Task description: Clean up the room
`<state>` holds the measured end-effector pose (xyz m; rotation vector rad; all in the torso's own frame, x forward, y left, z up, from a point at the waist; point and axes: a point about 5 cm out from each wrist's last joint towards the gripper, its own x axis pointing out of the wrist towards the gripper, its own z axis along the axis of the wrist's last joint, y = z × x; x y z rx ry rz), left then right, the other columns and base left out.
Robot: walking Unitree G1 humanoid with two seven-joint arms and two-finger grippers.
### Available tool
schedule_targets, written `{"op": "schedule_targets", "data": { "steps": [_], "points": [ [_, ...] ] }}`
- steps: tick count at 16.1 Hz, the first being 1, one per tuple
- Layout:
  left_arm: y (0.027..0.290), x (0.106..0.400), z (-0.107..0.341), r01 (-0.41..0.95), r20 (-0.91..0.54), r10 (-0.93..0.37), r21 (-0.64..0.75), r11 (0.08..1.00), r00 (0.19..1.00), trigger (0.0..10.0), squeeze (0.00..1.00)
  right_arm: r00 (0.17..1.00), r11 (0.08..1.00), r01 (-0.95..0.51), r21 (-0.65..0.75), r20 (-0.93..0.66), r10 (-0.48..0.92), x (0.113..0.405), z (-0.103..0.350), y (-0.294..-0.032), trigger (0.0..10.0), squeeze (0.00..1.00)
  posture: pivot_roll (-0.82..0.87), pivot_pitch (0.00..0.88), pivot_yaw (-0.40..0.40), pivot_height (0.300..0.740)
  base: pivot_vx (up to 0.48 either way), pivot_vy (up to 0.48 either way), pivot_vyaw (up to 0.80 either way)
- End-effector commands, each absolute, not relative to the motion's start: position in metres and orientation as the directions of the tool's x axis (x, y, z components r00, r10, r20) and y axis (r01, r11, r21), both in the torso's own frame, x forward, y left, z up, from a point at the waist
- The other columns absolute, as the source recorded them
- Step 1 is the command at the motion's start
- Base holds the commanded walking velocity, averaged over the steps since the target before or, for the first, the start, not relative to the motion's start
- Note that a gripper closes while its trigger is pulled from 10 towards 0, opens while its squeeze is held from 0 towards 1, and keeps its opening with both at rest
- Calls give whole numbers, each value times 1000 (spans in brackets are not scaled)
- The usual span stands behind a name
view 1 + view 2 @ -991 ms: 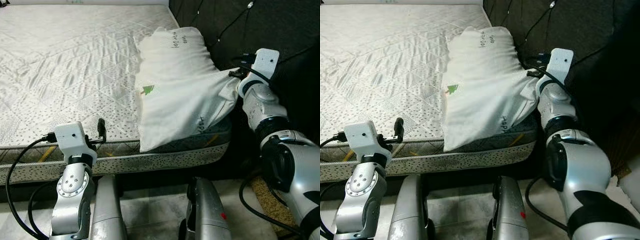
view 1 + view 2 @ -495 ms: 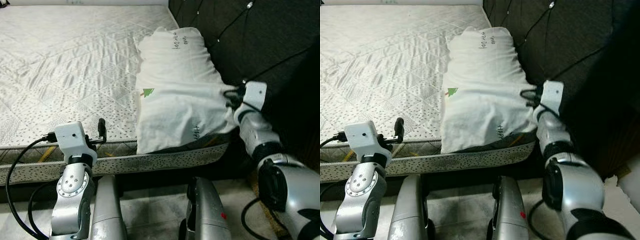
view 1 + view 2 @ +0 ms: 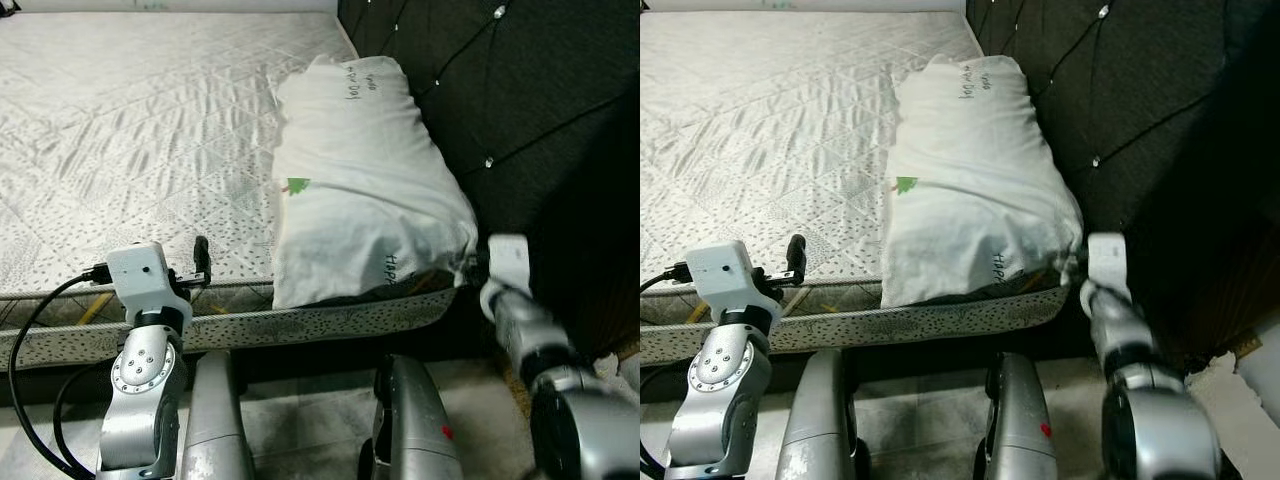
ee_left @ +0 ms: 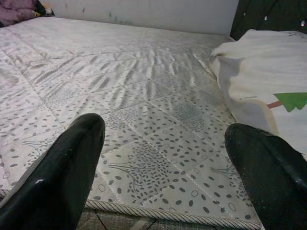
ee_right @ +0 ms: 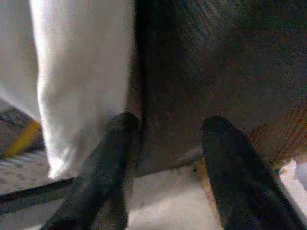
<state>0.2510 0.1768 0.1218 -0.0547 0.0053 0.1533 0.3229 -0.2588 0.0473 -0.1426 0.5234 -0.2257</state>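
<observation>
The right tool [image 5: 165, 158] hangs spread and empty just beside the white pillow [image 3: 360, 190]; the left tool [image 4: 168, 163], released, hovers over the mattress [image 3: 130, 130] edge.

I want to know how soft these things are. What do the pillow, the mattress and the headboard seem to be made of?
The pillow looks like soft white woven cloth, matte, with creases and a sagging corner. The mattress seems to be quilted fabric with a slight sheen, stitched in diamonds, with a printed pattern near its edge. The headboard looks padded in dark upholstery, tufted with shiny studs; fabric or leatherette, I cannot tell.
</observation>
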Motion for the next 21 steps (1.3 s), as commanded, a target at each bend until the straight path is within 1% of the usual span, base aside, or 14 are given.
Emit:
{"op": "schedule_targets", "data": {
  "steps": [1, 2, 4, 6, 8, 10, 11, 12, 14, 15, 16, 18, 20, 21],
  "points": [
    [177, 251, 123, -144, -8, 144, -50, 988, 990, 10000, 0, 876, 966, 195, -168, -414, -249, 329, 60, -259, 10000, 1000, 131, 5, -22, 516, 0, 0, 0],
    [177, 251, 123, -143, -8, 143, -49, 988, 990, 10000, 0, 885, 968, 195, -161, -395, -244, 328, 62, -257, 10000, 1000, 131, 5, -22, 516, 0, 0, 0],
    [176, 251, 123, -139, -7, 139, -48, 989, 990, 10000, 0, 924, 965, 158, -208, -313, -219, 313, 63, -249, 10000, 1000, 116, 4, -21, 516, 0, 0, 0],
    [177, 250, 123, -139, -3, 139, -46, 989, 990, 10000, 0, 952, 953, 160, -257, -217, -218, 290, 69, -240, 10000, 1000, 106, 0, -21, 516, 0, 0, 0],
    [177, 250, 125, -146, 7, 146, -44, 988, 989, 10000, 0, 966, 944, 171, -281, -140, -217, 286, 81, -234, 10000, 1000, 100, 0, -21, 516, 0, 0, 0],
    [181, 248, 129, -180, 36, 181, -43, 983, 983, 10000, 0, 989, 958, 144, -246, 21, -143, 286, 111, -213, 10000, 1000, 96, 0, -20, 516, 0, 0, 0],
    [182, 249, 129, -186, 40, 188, -41, 982, 981, 10000, 0, 991, 962, 135, -236, 42, -129, 286, 117, -207, 10000, 1000, 95, 0, -20, 516, 0, 0, 0],
    [185, 247, 130, -214, 55, 215, -37, 976, 975, 10000, 0, 993, 976, 85, -201, 97, -67, 292, 131, -189, 10000, 1000, 95, 0, -20, 516, 0, 0, 0],
    [186, 247, 131, -233, 64, 235, -39, 972, 970, 10000, 0, 987, 982, -2, -189, 155, 32, 298, 146, -165, 10000, 1000, 96, 0, -21, 516, 0, 0, 0],
    [186, 248, 132, -234, 67, 237, -41, 971, 969, 10000, 0, 985, 984, -21, -175, 166, 50, 300, 149, -158, 10000, 282, 102, 0, -19, 516, 0, 0, 0],
    [186, 255, 135, -241, 84, 244, -46, 969, 966, 10000, 0, 980, 992, -98, -77, 164, 109, 313, 156, -136, 10000, 0, 114, 0, -24, 516, 0, 0, 0],
    [190, 262, 141, -259, 112, 263, -55, 964, 958, 10000, 0, 970, 990, -142, -14, 199, 141, 323, 167, -116, 10000, 0, 111, 0, -28, 525, 0, 0, 0],
    [190, 265, 142, -263, 124, 268, -60, 963, 955, 10000, 0, 966, 988, -151, 25, 218, 142, 329, 174, -106, 10000, 0, 103, 0, -30, 545, 0, 0, 0],
    [186, 268, 142, -260, 128, 268, -70, 963, 955, 10000, 0, 962, 985, -170, 35, 223, 158, 332, 176, -103, 10000, 0, 104, 0, -48, 560, 0, 0, 0]
  ]
}}
